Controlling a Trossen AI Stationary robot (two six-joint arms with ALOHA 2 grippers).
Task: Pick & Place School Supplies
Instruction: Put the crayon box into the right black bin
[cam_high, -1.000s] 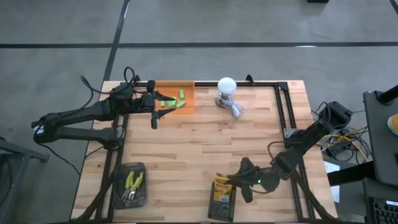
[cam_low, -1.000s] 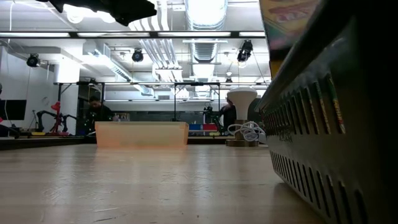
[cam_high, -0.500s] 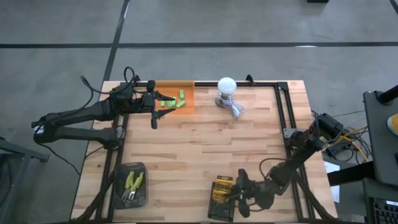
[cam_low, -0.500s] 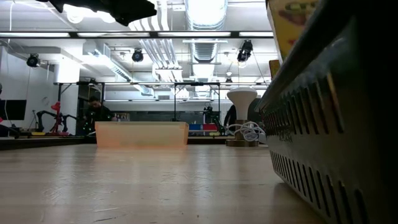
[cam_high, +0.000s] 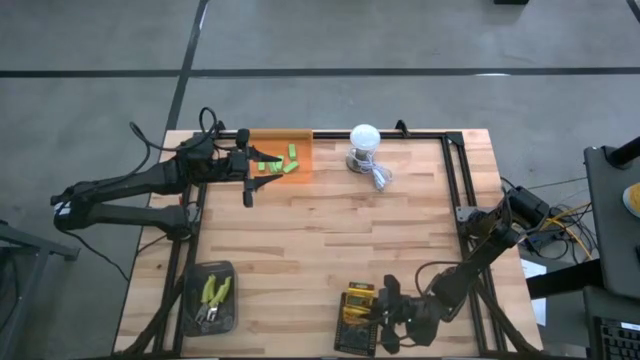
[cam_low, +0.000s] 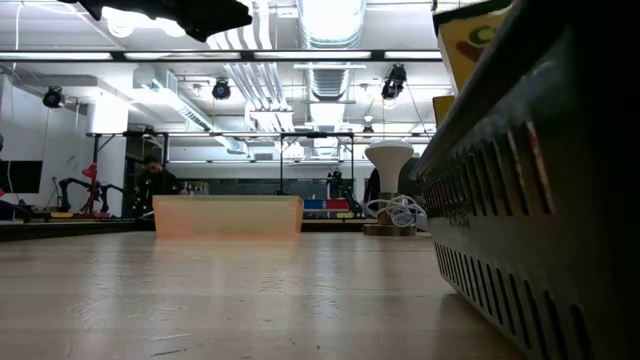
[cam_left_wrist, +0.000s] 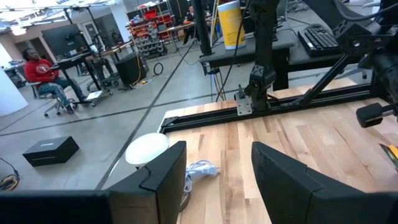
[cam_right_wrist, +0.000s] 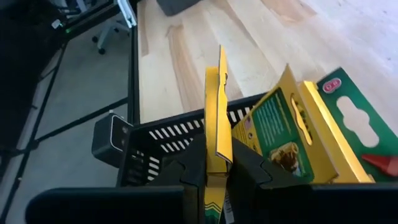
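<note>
I see my right gripper pinching a crayon box edge-on over the black basket, where it could snag the leaning box; my left gripper waits open.

On the counter, the blocks are lying in a tray at eleven o'clock, with the bulb sitting just beside it at twelve. The pliers are resting in a bin at seven o'clock, while the crayon boxes are standing in a basket at six.
</note>
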